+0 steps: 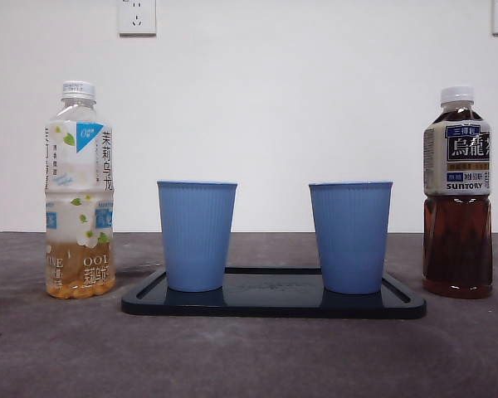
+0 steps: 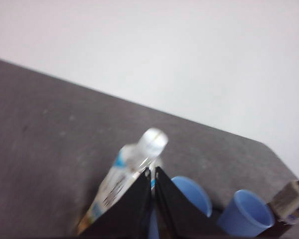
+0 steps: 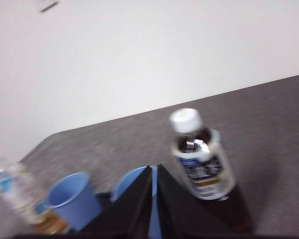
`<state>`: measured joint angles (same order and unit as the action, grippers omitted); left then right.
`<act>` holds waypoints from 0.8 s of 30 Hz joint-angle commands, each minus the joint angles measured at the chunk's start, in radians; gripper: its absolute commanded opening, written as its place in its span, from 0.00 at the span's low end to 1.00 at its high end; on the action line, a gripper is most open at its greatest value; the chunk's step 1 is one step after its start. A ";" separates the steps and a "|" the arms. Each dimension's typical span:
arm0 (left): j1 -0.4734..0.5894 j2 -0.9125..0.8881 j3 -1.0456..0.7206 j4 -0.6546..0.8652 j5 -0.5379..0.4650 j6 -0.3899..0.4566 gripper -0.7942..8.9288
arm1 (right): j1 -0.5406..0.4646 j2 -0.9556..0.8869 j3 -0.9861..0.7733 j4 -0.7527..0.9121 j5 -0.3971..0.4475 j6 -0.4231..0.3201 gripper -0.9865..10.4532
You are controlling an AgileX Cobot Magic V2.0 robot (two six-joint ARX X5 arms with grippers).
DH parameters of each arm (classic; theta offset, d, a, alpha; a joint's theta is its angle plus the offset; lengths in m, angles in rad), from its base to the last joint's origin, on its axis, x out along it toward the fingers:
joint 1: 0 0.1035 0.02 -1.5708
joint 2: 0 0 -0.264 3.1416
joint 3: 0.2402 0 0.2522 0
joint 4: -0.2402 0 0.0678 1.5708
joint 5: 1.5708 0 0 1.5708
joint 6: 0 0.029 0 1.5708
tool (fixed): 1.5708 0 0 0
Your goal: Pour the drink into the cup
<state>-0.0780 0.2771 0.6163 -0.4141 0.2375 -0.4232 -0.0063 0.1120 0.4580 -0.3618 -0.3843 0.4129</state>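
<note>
We see two blue cups, one (image 1: 197,235) left of centre and one (image 1: 350,236) right of centre, upright on a black tray (image 1: 274,303) low in the front view. A pale tea bottle (image 1: 79,191) stands at far left, a dark tea bottle (image 1: 457,195) at far right, both capped on the table (image 1: 249,356). Our left hand (image 2: 153,173) and right hand (image 3: 154,169) are clenched on nothing, clear of the bottles.

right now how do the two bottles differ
The jasmine tea bottle is nearly empty with pale amber liquid only at its base; the oolong bottle has dark brown tea about up to its label. The jasmine label is white with flowers; the oolong label is grey and navy. Both stand upright, white caps on, on the table beside the tray.
</note>
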 commanded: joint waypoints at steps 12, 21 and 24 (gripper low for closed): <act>-0.106 0.349 0.312 -0.101 0.313 0.077 0.09 | 0.047 0.285 0.412 -0.273 -0.196 -0.216 0.10; -0.191 0.433 0.363 -0.146 0.417 0.246 0.09 | 0.128 0.406 0.541 -0.455 -0.196 -0.400 0.10; -0.199 0.433 0.363 -0.139 0.417 0.260 0.09 | 0.136 0.411 0.541 -0.453 -0.196 -0.399 0.10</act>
<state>-0.2733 0.7059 0.9558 -0.5690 0.6518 -0.2001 0.1249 0.5190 0.9859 -0.8230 -0.5766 0.0437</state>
